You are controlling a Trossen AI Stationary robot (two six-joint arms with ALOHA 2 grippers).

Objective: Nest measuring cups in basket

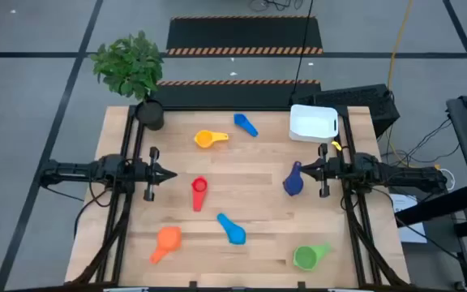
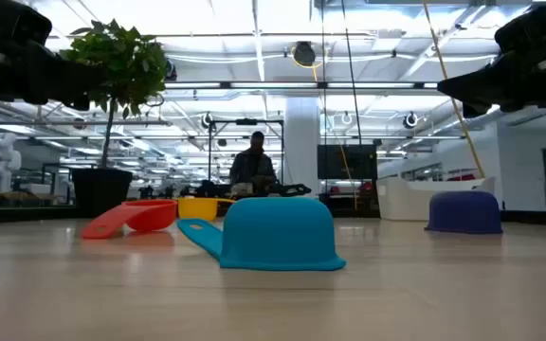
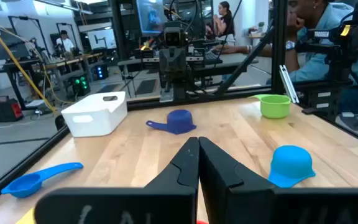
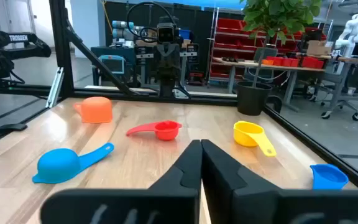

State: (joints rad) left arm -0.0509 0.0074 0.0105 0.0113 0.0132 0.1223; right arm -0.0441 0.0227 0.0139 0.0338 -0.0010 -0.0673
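Note:
Several measuring cups lie scattered on the wooden table: yellow (image 1: 210, 139), mid blue (image 1: 246, 125), red (image 1: 199, 193), light blue (image 1: 232, 229), orange (image 1: 167, 241), green (image 1: 309, 256) and navy (image 1: 293, 179). The light blue (image 2: 278, 235) and navy (image 2: 464, 212) cups rest mouth down on their rims. The white basket (image 1: 313, 122) stands at the far right. My left gripper (image 1: 169, 173) hangs shut above the table's left side, pointing right. My right gripper (image 1: 305, 170) hangs shut above the right side, pointing left, with the navy cup just below its tip. Neither holds anything.
A dark pot (image 1: 149, 113) with a green plant stands at the far left corner. Black frame rails (image 1: 120, 203) run along both side edges. Bare wood lies between the cups in the table's middle. People sit and stand in the room beyond.

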